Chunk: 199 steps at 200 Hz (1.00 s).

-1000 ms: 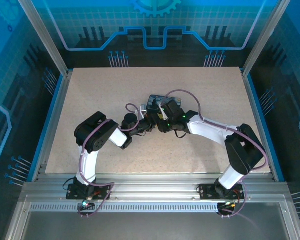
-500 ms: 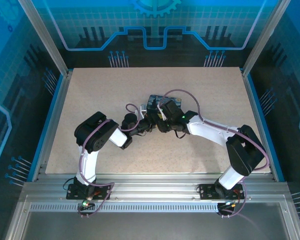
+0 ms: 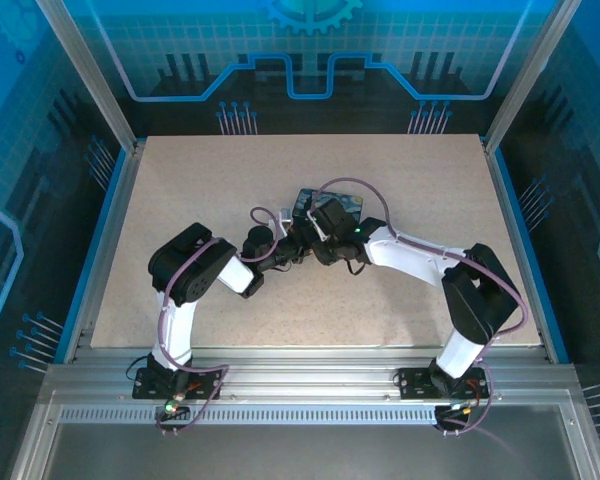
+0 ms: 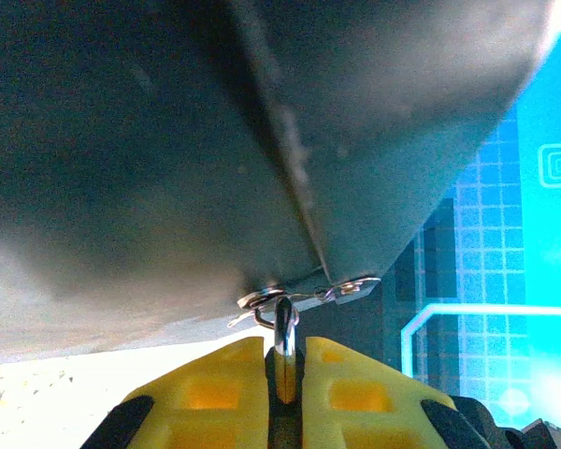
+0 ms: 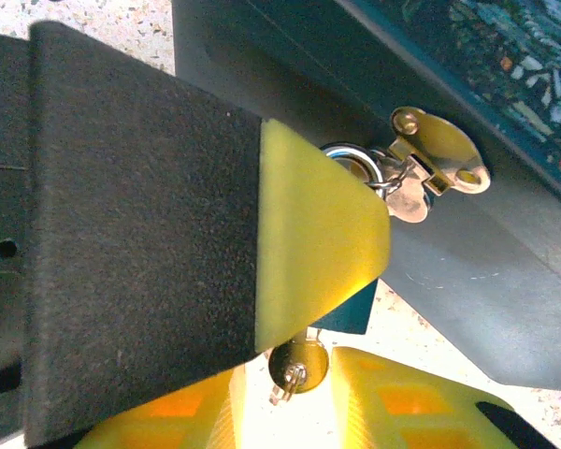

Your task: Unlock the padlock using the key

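Note:
The padlock point(image 4: 285, 323) hangs on the brass hasp point(image 5: 439, 154) of a dark box point(image 3: 325, 205). My left gripper point(image 4: 285, 348) is shut on it. Its silver shackle point(image 5: 349, 154) sticks out above the left gripper's near finger point(image 5: 168, 234), which hides the body. The key's round brass head point(image 5: 299, 363) sticks out below that finger. It lies between the parted fingers of my open right gripper point(image 5: 288, 369), with light showing beside it. In the top view the left gripper point(image 3: 292, 244) and right gripper point(image 3: 314, 238) meet at the box's near side.
The hasp's rounded metal tongue dangles against the box, and the same tongue shows edge-on from the left wrist. The speckled tabletop point(image 3: 210, 180) stretches around the box. Metal frame posts point(image 3: 95, 75) stand at the table's back corners.
The right arm has shifted slightly left and toward the box, its jaws opening a little and then closing back. The left arm has held still.

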Each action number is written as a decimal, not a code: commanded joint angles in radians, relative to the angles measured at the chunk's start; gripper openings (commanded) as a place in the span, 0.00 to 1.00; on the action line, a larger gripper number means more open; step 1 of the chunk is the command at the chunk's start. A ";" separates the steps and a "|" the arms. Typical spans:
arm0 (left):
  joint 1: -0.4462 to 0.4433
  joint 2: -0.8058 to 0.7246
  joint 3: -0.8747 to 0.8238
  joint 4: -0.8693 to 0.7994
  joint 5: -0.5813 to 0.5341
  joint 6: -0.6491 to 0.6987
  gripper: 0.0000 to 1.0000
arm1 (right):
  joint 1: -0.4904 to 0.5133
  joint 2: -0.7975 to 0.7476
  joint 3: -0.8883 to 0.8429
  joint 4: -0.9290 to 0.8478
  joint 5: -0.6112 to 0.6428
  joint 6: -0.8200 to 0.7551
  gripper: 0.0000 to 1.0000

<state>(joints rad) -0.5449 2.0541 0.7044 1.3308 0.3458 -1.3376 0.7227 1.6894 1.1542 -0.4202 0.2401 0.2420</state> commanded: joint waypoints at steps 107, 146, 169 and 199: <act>-0.020 0.010 -0.005 0.068 0.071 0.020 0.00 | -0.041 -0.021 -0.033 0.176 -0.283 0.117 0.00; -0.020 0.025 -0.018 0.068 0.067 0.033 0.00 | -0.056 -0.020 -0.079 0.224 -0.359 0.157 0.01; -0.019 0.025 -0.017 0.069 0.064 0.035 0.00 | -0.056 -0.045 -0.103 0.211 -0.312 0.152 0.29; -0.020 0.028 -0.013 0.068 0.065 0.027 0.00 | -0.062 -0.105 -0.138 0.190 -0.262 0.143 0.36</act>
<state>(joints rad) -0.5426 2.0727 0.6807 1.3262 0.3691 -1.3266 0.6556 1.6581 1.0332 -0.2848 -0.0036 0.3779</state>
